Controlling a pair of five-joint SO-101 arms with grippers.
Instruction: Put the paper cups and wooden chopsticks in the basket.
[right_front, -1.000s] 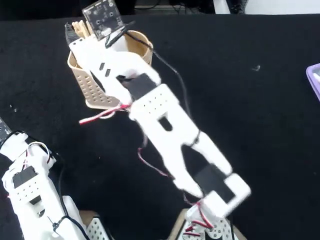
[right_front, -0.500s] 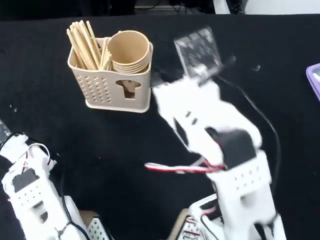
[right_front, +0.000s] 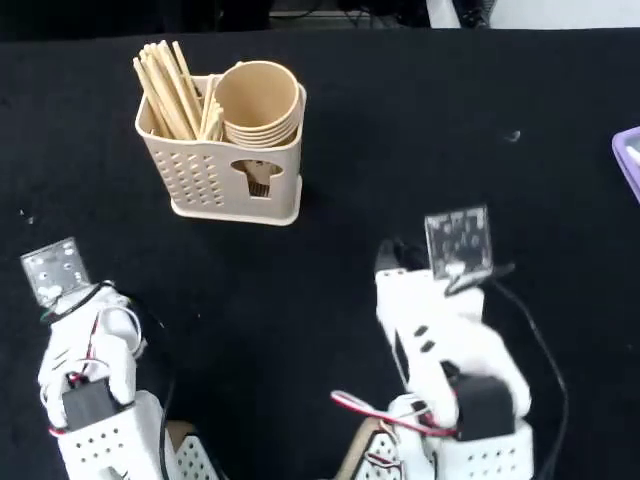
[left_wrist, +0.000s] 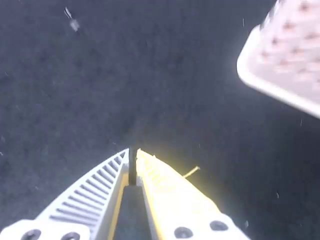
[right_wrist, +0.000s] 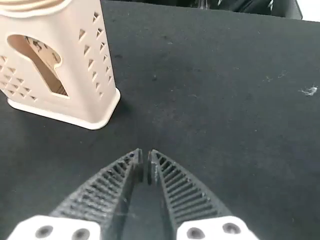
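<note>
Beige perforated basket (right_front: 235, 175) stands on the black table (right_front: 450, 120) in the high view. Wooden chopsticks (right_front: 168, 90) stand in one compartment and stacked paper cups (right_front: 260, 100) in the next. Left wrist view: left pincer (left_wrist: 132, 152) closed over the table, near a basket corner. Right wrist view: right pincer (right_wrist: 145, 156) closed, pointing toward the basket.

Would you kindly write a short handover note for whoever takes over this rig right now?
Left gripper: shut, empty, pointing at the black table beside the basket.
Right gripper: shut, empty, facing the basket and apart from it.
Paper cups: stacked in one compartment of the basket. Wooden chopsticks: standing in the compartment beside them.
Done: every cup and chopstick seen is in the basket.
Left: nothing loose seen; probably just confirm and stop.
</note>
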